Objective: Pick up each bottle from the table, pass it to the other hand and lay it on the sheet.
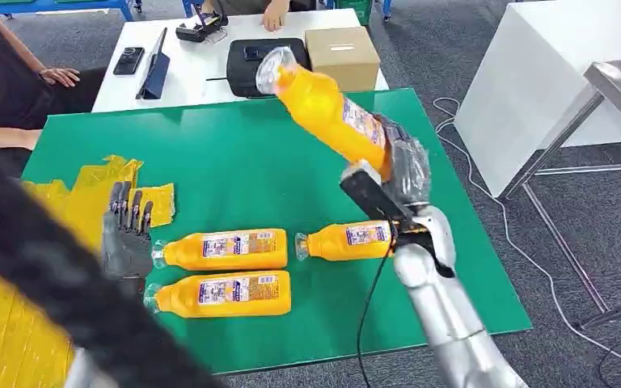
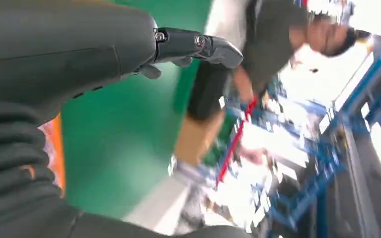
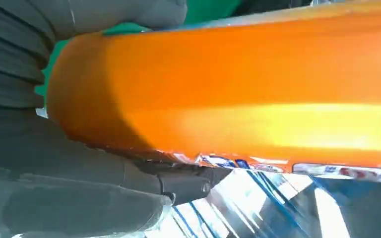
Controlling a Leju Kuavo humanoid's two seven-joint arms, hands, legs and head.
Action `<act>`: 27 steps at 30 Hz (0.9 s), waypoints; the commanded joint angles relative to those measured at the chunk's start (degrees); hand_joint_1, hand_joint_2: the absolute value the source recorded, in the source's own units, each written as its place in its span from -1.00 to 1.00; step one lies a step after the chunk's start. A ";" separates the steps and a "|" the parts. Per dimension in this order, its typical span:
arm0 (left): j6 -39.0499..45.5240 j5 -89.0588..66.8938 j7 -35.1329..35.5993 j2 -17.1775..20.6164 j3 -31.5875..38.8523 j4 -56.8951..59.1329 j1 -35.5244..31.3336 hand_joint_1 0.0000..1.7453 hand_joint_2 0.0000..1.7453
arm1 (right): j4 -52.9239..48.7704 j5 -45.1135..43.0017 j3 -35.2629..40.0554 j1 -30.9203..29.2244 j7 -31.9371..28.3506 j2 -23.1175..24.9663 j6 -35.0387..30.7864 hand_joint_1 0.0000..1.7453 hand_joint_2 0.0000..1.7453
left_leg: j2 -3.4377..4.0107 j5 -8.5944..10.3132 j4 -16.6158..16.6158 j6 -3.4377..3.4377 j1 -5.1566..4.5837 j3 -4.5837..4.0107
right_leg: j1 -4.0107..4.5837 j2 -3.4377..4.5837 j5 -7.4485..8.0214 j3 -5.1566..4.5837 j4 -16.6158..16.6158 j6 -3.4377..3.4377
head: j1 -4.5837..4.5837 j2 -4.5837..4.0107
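Three bottles [image 1: 226, 249]: smooth orange plastic cylinders with printed labels, lying flat on the matte green table [image 1: 242, 162].
Raised bottle [image 1: 323, 109]: tilting above the table, clear cap end pointing away.
Right hand [image 1: 400, 166]: grey fingers wrapping around the raised bottle's base, gripping it.
Left hand [image 1: 125, 234]: dark fingers spreading straight, holding nothing, hovering beside the crinkled yellow sheet [image 1: 89, 194].
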 commanded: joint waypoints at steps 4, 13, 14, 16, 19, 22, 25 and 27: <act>-0.75 3.09 1.33 0.05 -4.85 5.95 -6.15 -1.00 1.00 | 24.16 -3.32 2.01 -12.48 3.34 12.63 -1.66 1.00 1.00 | 0.07 -0.03 -0.01 -0.11 0.03 0.07 | 0.03 0.03 -0.02 0.05 -0.01 -0.01 | 0.00 0.00; -0.56 3.19 1.62 -0.10 -4.72 5.88 -6.74 -1.00 1.00 | 24.61 -2.51 2.82 -12.78 4.25 13.96 -2.14 1.00 1.00 | -0.05 0.00 -0.01 -0.13 0.06 -0.12 | 0.01 -0.11 -0.02 -0.08 -0.03 -0.01 | 0.00 0.02; -0.56 3.19 1.62 -0.10 -4.72 5.88 -6.74 -1.00 1.00 | 24.61 -2.51 2.82 -12.78 4.25 13.96 -2.14 1.00 1.00 | -0.04 0.00 0.02 -0.11 0.03 -0.18 | -0.02 -0.08 -0.02 -0.15 0.01 0.00 | 0.02 0.00; -0.37 3.18 1.64 -0.14 -4.57 5.79 -6.76 -1.00 1.00 | 25.08 -2.47 3.14 -13.04 4.31 14.16 -1.49 1.00 1.00 | -0.04 0.01 0.01 -0.11 0.02 -0.18 | -0.04 -0.08 -0.02 -0.15 0.00 0.00 | 0.00 0.00; -0.19 3.53 2.40 -0.12 -4.03 4.64 -7.09 -1.00 1.00 | 25.13 -1.42 5.28 -12.66 6.13 16.17 1.46 1.00 1.00 | 0.01 -0.01 0.02 -0.13 0.02 -0.19 | -0.03 -0.04 -0.04 -0.18 0.04 -0.02 | 0.00 0.00; 0.19 3.72 2.56 0.22 -3.13 2.84 -6.21 -1.00 1.00 | 23.14 0.52 9.65 -11.01 8.46 16.84 2.08 1.00 1.00 | 0.10 -0.05 0.00 -0.16 0.04 -0.12 | -0.02 0.04 -0.05 -0.13 0.02 -0.04 | 0.00 0.00; 0.29 3.69 2.71 0.17 -2.04 1.28 -5.30 -1.00 1.00 | 23.76 2.69 12.60 -11.16 11.33 16.84 2.75 1.00 1.00 | 0.09 -0.04 -0.03 -0.15 0.06 -0.10 | 0.02 0.04 -0.03 -0.12 -0.02 -0.04 | 0.00 0.00; 0.28 3.75 2.95 0.20 -1.51 1.16 -5.08 -1.00 1.00 | 24.12 3.63 14.52 -11.16 13.01 16.84 4.07 1.00 1.00 | 0.05 -0.05 -0.04 -0.16 0.04 -0.06 | 0.02 -0.02 -0.07 -0.08 -0.01 -0.03 | 0.00 0.00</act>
